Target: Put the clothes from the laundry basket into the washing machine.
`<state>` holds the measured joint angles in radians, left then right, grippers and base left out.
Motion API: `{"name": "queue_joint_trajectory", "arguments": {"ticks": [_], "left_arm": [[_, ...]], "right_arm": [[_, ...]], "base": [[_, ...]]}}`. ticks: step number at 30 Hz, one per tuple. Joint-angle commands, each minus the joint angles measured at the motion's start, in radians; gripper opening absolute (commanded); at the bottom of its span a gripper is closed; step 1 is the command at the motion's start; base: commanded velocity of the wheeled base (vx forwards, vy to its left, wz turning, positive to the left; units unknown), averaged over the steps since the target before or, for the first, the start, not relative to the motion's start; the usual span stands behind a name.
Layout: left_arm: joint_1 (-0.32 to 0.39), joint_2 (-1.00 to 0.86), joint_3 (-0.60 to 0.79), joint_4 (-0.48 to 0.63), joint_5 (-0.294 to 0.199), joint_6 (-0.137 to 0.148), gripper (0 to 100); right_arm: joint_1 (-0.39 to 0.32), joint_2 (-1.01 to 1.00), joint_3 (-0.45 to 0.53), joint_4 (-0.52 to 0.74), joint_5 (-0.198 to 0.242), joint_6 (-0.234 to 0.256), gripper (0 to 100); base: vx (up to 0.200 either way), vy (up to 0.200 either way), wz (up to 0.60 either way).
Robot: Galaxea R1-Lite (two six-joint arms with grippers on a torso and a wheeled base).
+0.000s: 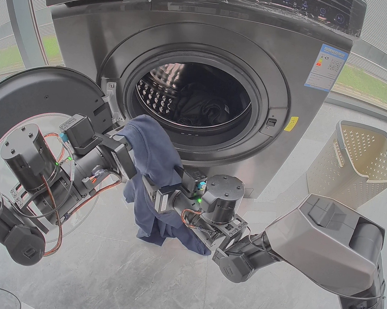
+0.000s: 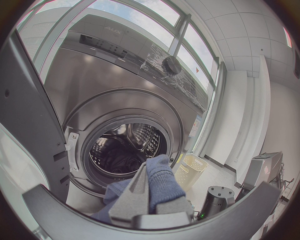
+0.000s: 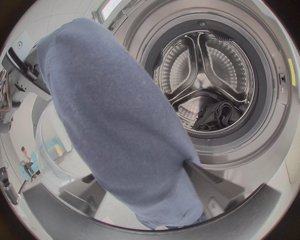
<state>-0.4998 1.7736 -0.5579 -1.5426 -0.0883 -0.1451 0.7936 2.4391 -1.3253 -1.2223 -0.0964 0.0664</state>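
A blue garment hangs in front of the washing machine's open drum mouth, its lower end trailing toward the floor. My left gripper is shut on its top; in the left wrist view the cloth is pinched between the fingers. My right gripper is lower on the garment, open, fingers spread wide with the cloth draped between them. Dark clothes lie inside the drum. The cream laundry basket stands to the right of the machine, and no clothes show inside it.
The machine's round door is swung open to the left, close behind my left arm. Bare grey tiled floor lies in front of the machine. Windows stand behind and beside it.
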Motion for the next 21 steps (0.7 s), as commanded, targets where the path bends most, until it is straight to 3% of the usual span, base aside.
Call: {"name": "queue_joint_trajectory", "arguments": {"ticks": [1, 5, 13, 20, 21], "left_arm": [[0.001, -0.002, 0.000, -0.001, -0.001, -0.001, 0], [0.007, 0.000, -0.002, -0.001, 0.001, -0.001, 0], [0.010, 0.007, -0.002, -0.001, 0.001, -0.001, 0], [0.009, 0.000, 0.000, -0.001, 0.001, -0.001, 0], [0.004, 0.000, 0.000, -0.001, 0.001, -0.001, 0]], "right_arm": [[0.003, 0.000, 0.003, 0.000, -0.003, 0.000, 0], [0.007, -0.031, 0.048, -0.009, -0.005, 0.000, 0], [0.003, -0.201, 0.252, -0.017, -0.005, -0.007, 0], [-0.025, -0.230, 0.308, -0.016, -0.006, -0.011, 0], [-0.031, -0.229, 0.304, -0.017, -0.006, -0.011, 100]], "base": [[0.000, 0.000, 0.00], [0.000, 0.000, 0.00], [0.000, 0.000, 0.00], [0.000, 0.000, 0.00], [0.000, 0.000, 0.00]]}}
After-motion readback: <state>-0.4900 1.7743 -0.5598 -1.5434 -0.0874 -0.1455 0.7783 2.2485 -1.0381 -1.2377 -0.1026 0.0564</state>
